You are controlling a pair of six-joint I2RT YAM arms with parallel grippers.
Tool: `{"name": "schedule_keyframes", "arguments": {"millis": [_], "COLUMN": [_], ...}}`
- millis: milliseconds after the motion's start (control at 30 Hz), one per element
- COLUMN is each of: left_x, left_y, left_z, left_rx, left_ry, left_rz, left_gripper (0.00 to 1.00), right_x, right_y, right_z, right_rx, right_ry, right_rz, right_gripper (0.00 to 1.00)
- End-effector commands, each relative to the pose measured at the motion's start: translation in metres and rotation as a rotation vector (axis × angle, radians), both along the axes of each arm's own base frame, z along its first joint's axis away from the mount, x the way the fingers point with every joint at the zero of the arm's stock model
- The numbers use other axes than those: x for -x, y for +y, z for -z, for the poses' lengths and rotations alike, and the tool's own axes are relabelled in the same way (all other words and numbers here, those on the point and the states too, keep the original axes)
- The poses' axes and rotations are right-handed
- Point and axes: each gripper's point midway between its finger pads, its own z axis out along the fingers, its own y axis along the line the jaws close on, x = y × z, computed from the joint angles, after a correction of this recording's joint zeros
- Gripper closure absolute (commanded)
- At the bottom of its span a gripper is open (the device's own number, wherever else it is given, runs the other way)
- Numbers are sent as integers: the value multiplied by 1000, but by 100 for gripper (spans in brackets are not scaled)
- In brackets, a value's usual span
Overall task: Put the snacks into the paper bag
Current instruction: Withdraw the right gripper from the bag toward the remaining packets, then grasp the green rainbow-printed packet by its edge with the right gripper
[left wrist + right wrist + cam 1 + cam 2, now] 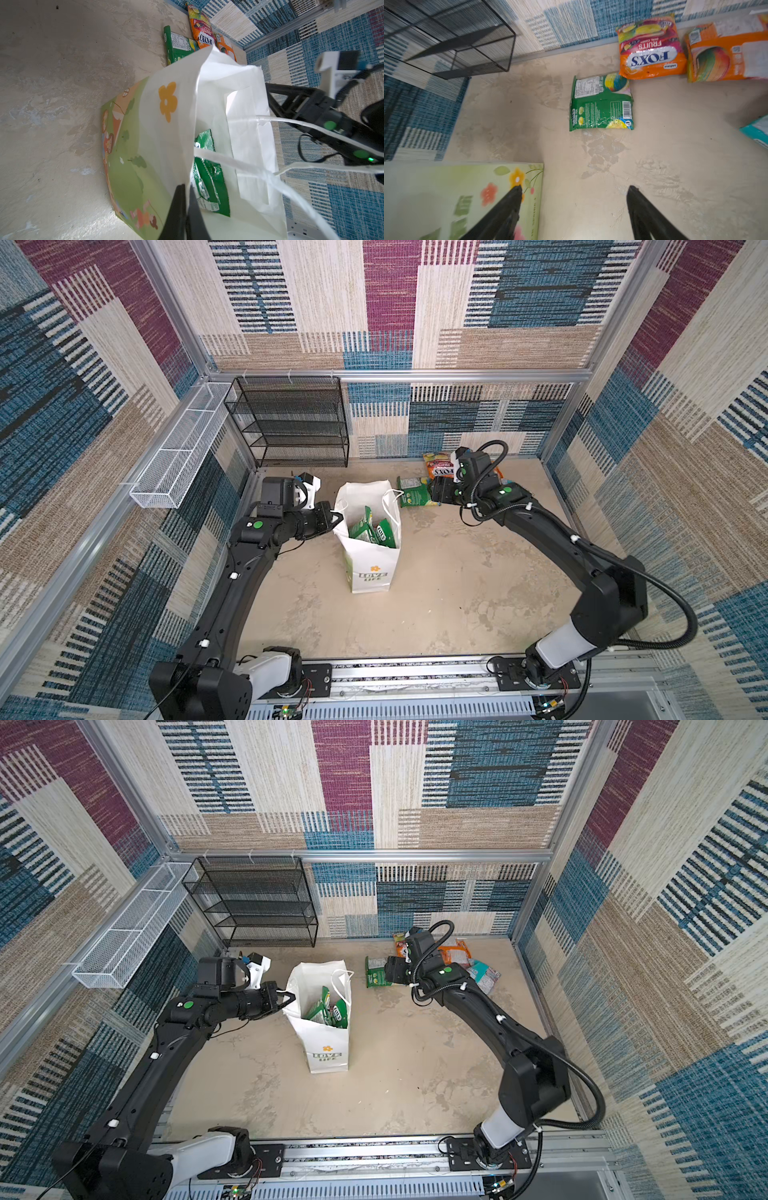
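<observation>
At the middle of the tabletop (457,605), the paper bag (372,568) stood upright with its mouth open and its "LOVE LIFE" print facing the robot's base. The left fingers (177,209) were closed on the rim of the bag's left wall, one finger outside the paper and one inside. Inside the bag, green packets (365,531) stood on edge. At least two appeared, though the exact count could not be confirmed from above.

Near the bag's right rear corner, a single green packet (601,104) lay flat on the tabletop, printed back upward, apart from the bag. Farther behind the bag and to its right, an orange packet (652,47) marked "FOX'S" lay at the foot of the back wall. A second orange packet (724,54) lay just beside it, on the side away from the bag. A teal-white packet (484,973) lay farther to the right of the bag, partly hidden by the right arm.

The right fingers (508,207) stood wide apart and held nothing, above the tabletop near the bag's right side, short of the single green packet. A black mesh rack (286,423) stood behind the bag, to its left.
</observation>
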Motion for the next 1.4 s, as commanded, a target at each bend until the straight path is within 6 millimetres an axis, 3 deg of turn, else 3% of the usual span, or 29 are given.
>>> {"name": "schedule_keyframes", "arguments": {"millis": [0, 133, 433, 700, 933, 1133, 1267, 1367], "left_x": [-4, -4, -5, -6, -7, -8, -8, -8], "left_y": [1, 5, 4, 5, 6, 6, 6, 6], "left_z": [-12, -13, -9, -8, -8, -7, -7, -7], "left_rx": [-2, -22, -17, -18, -13, -12, -11, -10], "left_ry": [-55, -67, -51, -46, -45, -41, -42, -42], "left_rz": [-2, -19, -13, -16, -19, -21, -21, -21], "left_gripper": [100, 100, 100, 100, 100, 100, 100, 100], "right_x": [-26, -53, -100, -120, -116, -108, -99, -91], "right_y": [13, 31, 81, 84, 73, 65, 69, 73], "right_z": [32, 69, 114, 163, 191, 201, 189, 163], "right_rx": [35, 58, 185, 331, 411, 439, 382, 308], "right_ry": [19, 51, 56, 115, 154, 179, 175, 150], "right_rz": [-27, -63, -138, -78, -45, -29, -42, -50], "right_gripper": [24, 24, 14, 16, 34, 65, 84, 94]}}
